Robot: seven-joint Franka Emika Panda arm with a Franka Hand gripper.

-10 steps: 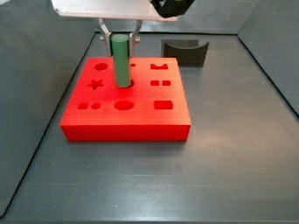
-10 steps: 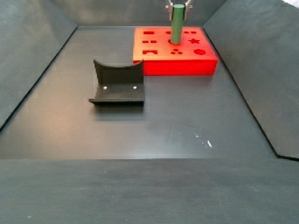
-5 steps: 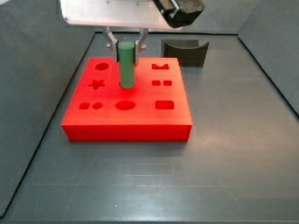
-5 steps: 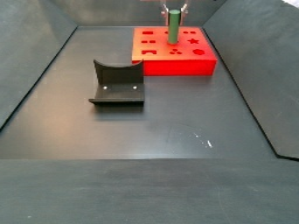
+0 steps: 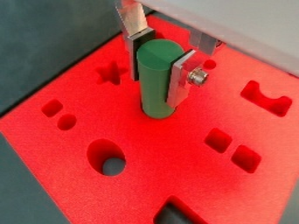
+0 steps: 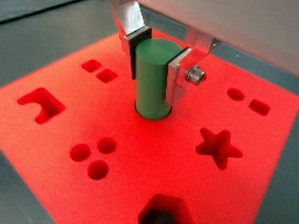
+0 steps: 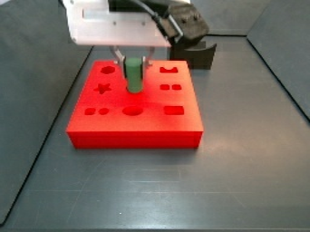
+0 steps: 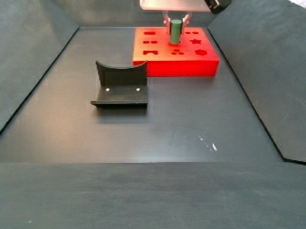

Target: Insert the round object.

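The round object is a green cylinder peg [image 5: 156,77]. It stands upright with its lower end in a hole in the top of the red block [image 5: 140,166]. My gripper [image 5: 159,59] is shut on its upper part, a silver finger on each side. Both wrist views show this; it also shows in a wrist view [image 6: 156,77]. In both side views the peg [image 7: 130,74] [image 8: 176,32] stands low in the block [image 7: 130,113] [image 8: 180,61] under my gripper [image 7: 130,62] [image 8: 176,21]. The block's top has star, round, square and notched holes.
The dark fixture [image 8: 118,85] stands on the grey floor away from the block; it also shows behind the block in a side view [image 7: 194,53]. Dark walls ring the floor.
My gripper has come down with the peg. The peg now stands lower in the red block than before.
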